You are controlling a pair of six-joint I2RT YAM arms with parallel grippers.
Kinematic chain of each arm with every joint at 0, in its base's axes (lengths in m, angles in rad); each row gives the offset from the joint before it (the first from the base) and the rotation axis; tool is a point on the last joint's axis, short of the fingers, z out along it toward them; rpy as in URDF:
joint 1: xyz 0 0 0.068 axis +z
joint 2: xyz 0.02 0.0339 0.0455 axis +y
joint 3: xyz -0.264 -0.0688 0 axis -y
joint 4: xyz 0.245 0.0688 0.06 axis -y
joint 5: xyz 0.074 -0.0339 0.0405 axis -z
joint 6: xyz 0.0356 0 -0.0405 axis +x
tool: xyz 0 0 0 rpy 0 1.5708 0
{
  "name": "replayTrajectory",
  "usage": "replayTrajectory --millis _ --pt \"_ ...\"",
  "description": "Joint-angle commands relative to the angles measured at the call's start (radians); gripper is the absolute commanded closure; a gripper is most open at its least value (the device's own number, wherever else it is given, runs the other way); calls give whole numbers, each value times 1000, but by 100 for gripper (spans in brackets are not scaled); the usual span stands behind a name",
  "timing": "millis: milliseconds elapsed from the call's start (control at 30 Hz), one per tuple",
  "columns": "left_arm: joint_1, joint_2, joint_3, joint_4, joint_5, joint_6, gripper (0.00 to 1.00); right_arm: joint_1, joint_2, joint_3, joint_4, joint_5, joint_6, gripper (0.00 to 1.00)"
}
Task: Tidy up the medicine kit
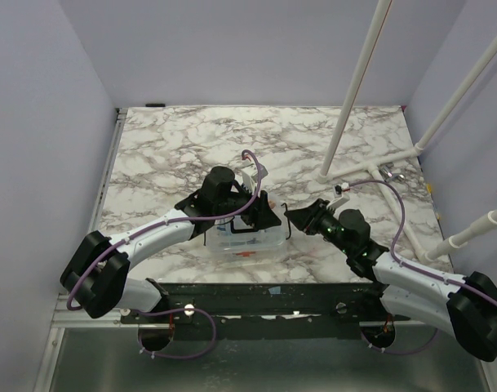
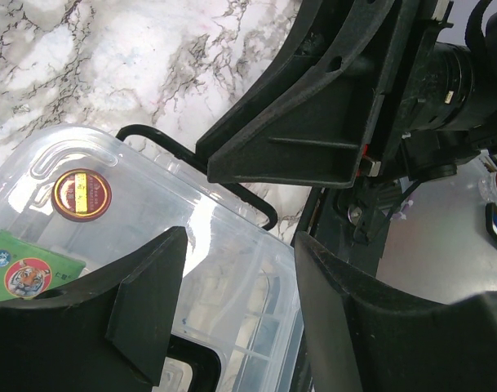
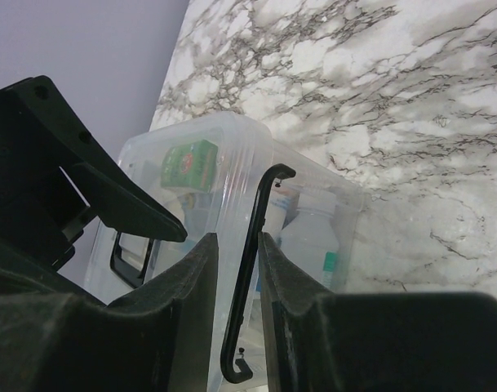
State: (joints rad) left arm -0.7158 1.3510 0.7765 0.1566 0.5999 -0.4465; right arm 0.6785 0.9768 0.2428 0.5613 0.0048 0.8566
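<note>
From above, we see the medicine kit (image 1: 246, 242) on the marble table (image 1: 175, 147), close to the near edge, at about 6 o'clock from the table's middle. Its lid is down.

The left arm (image 1: 150, 237) comes in from 8 o'clock. It lies low and bends at the elbow, and its wrist sits over the top of the kit. The left gripper (image 2: 240, 241) points mostly sideways at the kit. Its fingers (image 2: 142, 302) stand about half way apart, with a corner of the kit between them. We cannot tell if they pinch the kit or only hang over it.

The right arm (image 1: 403, 273) comes in from 4 o'clock and reaches flat toward the kit's 3 o'clock side. There a thin black handle (image 3: 250, 278) sticks out. The right gripper (image 3: 238, 241) has a narrow gap, and the handle runs through it. One finger is just beside the handle. On the other side we see a little space, so the handle is not squeezed.

Through the clear walls we see a round red tin (image 2: 82, 194), a green packet (image 2: 24, 273) with a tiger face, and a white bottle (image 3: 313, 237)
</note>
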Motion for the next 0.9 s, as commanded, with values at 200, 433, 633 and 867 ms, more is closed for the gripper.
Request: replayTrajectory --millis 200,433,633,867 --pt "-5 34 -59 -161 -6 8 42 -6 31 24 67 -66 12 70" --pt "-6 34 -59 -161 -6 11 42 -5 25 23 83 -73 12 70" --pt "-6 37 -58 -162 -8 12 42 -5 8 24 79 -75 12 70" --pt "-6 42 -60 -161 -6 10 42 -6 8 27 92 -94 22 70"
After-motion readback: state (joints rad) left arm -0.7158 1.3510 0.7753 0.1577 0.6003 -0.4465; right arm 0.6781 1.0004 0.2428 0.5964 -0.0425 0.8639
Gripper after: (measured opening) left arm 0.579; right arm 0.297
